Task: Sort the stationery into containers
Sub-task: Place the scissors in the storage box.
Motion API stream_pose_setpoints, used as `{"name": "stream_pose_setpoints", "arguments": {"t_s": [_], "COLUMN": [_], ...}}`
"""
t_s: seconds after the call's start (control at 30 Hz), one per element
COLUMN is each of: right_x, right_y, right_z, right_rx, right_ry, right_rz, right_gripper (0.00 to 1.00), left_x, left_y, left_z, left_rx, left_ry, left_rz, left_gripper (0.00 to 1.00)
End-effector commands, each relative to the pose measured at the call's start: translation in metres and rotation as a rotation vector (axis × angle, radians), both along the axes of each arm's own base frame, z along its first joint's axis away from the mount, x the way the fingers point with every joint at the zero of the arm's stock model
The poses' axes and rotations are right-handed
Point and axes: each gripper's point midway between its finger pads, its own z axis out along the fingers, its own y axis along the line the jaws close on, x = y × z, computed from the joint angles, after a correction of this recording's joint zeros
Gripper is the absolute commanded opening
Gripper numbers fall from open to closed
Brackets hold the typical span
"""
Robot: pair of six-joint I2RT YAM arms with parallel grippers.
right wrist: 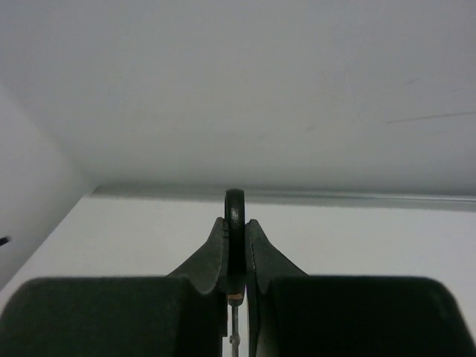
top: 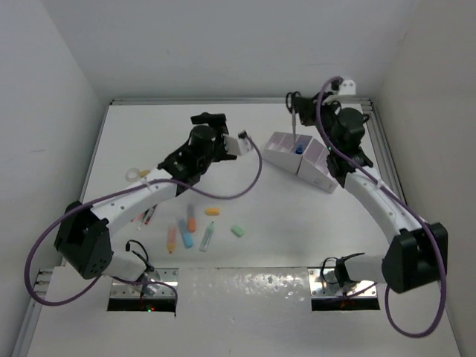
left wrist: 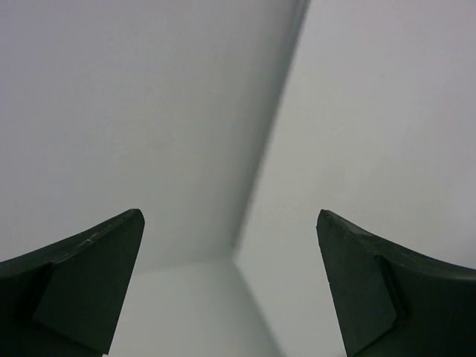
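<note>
My right gripper point(top: 299, 104) is shut on the black handle of the scissors point(top: 293, 111) and holds them upright, blades down, over the white organizer point(top: 321, 177) at the back right. In the right wrist view the handle loop point(right wrist: 235, 207) is pinched between the fingers of my right gripper point(right wrist: 235, 227). A blue item point(top: 297, 149) sits in one compartment. My left gripper point(top: 209, 120) is raised, open and empty; in the left wrist view the left gripper point(left wrist: 229, 217) faces only bare walls. Orange point(top: 192, 220), blue point(top: 187, 237) and green point(top: 207, 238) markers lie on the table.
An orange eraser point(top: 212, 211), a green eraser point(top: 238, 231), another orange marker point(top: 172, 238) and thin pens point(top: 146, 216) lie near the left arm. A small white ring-shaped item point(top: 134, 175) lies at the far left. White walls enclose the table.
</note>
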Motion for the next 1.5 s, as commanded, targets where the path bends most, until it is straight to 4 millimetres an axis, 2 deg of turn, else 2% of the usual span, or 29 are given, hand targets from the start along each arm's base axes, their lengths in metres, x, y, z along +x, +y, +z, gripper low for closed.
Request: {"name": "stream_pose_setpoints", "arguments": {"t_s": [0.0, 0.03, 0.07, 0.1, 0.17, 0.2, 0.27, 0.3, 0.4, 0.43, 0.47, 0.6, 0.8, 0.97, 1.13, 1.27, 1.33, 1.4, 1.43, 1.47], "right_x": [-0.007, -0.012, -0.016, -0.019, -0.027, -0.028, -0.029, -0.029, -0.028, -0.03, -0.027, -0.018, -0.002, -0.002, 0.002, 0.001, -0.001, -0.003, -0.005, -0.006], "right_y": [-0.095, -0.118, -0.129, -0.138, -0.158, -0.161, -0.165, -0.169, -0.174, -0.175, -0.175, -0.169, -0.155, -0.149, -0.135, -0.133, -0.13, -0.13, -0.128, -0.128], "right_z": [0.023, 0.026, 0.02, 0.001, 0.0, -0.013, -0.015, -0.025, -0.036, -0.028, -0.037, -0.041, -0.072, -0.103, -0.12, -0.126, -0.12, -0.114, -0.107, -0.103], "right_rx": [0.118, 0.15, 0.161, 0.149, 0.163, 0.147, 0.14, 0.12, 0.115, 0.119, 0.095, 0.121, 0.15, 0.119, 0.089, 0.09, 0.085, 0.078, 0.076, 0.075], "right_ry": [-0.145, -0.182, -0.188, -0.169, -0.21, -0.193, -0.2, -0.183, -0.206, -0.258, -0.253, -0.272, -0.22, -0.155, -0.121, -0.098, -0.107, -0.114, -0.116, -0.117], "right_rz": [-0.49, -0.6, -0.649, -0.696, -0.809, -0.833, -0.866, -0.897, -0.924, -0.93, -0.936, -0.905, -0.843, -0.817, -0.739, -0.722, -0.705, -0.695, -0.685, -0.682], "right_gripper": [0.0, 0.0, 0.0, 0.0, 0.0, 0.0, 0.0, 0.0, 0.0, 0.0, 0.0, 0.0, 0.0, 0.0, 0.0, 0.12, 0.3, 0.4, 0.49, 0.52], "left_x": [0.0, -0.001, -0.001, 0.001, -0.005, -0.005, -0.007, -0.009, -0.011, -0.012, -0.013, -0.013, -0.009, -0.004, 0.004, 0.008, 0.01, 0.011, 0.011, 0.011], "left_y": [0.05, 0.067, 0.075, 0.092, 0.1, 0.105, 0.119, 0.126, 0.137, 0.139, 0.144, 0.153, 0.169, 0.182, 0.188, 0.192, 0.192, 0.193, 0.195, 0.195], "left_z": [-0.021, -0.039, -0.048, -0.056, -0.073, -0.077, -0.081, -0.083, -0.084, -0.087, -0.087, -0.086, -0.081, -0.076, -0.072, -0.072, -0.072, -0.071, -0.072, -0.072], "left_rx": [-0.381, -0.452, -0.482, -0.512, -0.578, -0.593, -0.629, -0.639, -0.672, -0.678, -0.682, -0.687, -0.704, -0.711, -0.716, -0.721, -0.722, -0.723, -0.726, -0.725], "left_ry": [0.275, 0.392, 0.44, 0.479, 0.562, 0.569, 0.558, 0.553, 0.551, 0.555, 0.549, 0.531, 0.494, 0.46, 0.435, 0.428, 0.425, 0.422, 0.422, 0.423], "left_rz": [0.406, 0.528, 0.583, 0.65, 0.721, 0.742, 0.787, 0.807, 0.844, 0.855, 0.868, 0.888, 0.918, 0.94, 0.946, 0.954, 0.953, 0.954, 0.96, 0.96], "left_gripper": [1.0, 1.0, 1.0, 1.0, 1.0, 1.0, 1.0, 1.0, 1.0, 1.0, 1.0, 1.0, 1.0, 1.0, 1.0, 1.0, 1.0, 1.0, 1.0, 1.0]}}
